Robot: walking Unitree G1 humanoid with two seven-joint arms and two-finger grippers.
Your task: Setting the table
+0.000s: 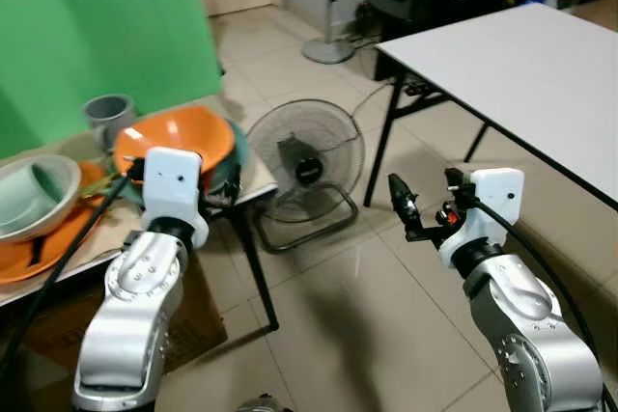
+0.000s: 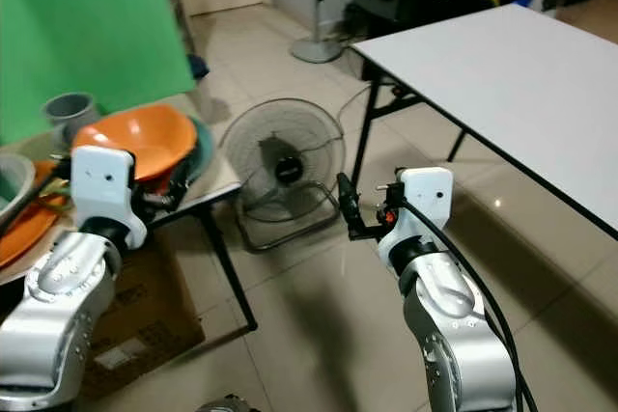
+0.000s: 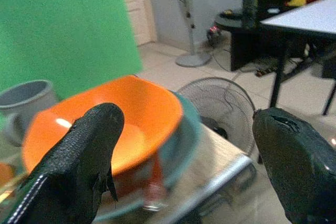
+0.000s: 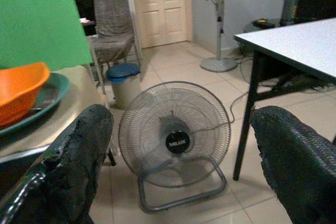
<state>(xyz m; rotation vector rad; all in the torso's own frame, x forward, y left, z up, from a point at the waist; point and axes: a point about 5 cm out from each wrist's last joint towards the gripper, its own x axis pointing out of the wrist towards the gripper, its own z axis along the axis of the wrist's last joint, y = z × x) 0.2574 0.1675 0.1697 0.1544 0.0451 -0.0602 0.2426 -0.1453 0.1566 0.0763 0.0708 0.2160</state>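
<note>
On small table, one orange bowl [image 1: 176, 138], one grey cup [image 1: 108, 117], left pincer [image 3: 184, 150] and right pincer [image 4: 184, 156] both wide open, empty

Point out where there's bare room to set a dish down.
The white table on the right is bare across its whole visible top. The small table on the left is crowded: orange bowl, grey cup, pale bowl. The floor fan stands between the tables.

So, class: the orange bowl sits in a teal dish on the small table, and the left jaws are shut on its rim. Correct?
Not quite. The left gripper is open and holds nothing; in the left wrist view the orange bowl, in its teal dish, lies beyond it on the small table.
</note>
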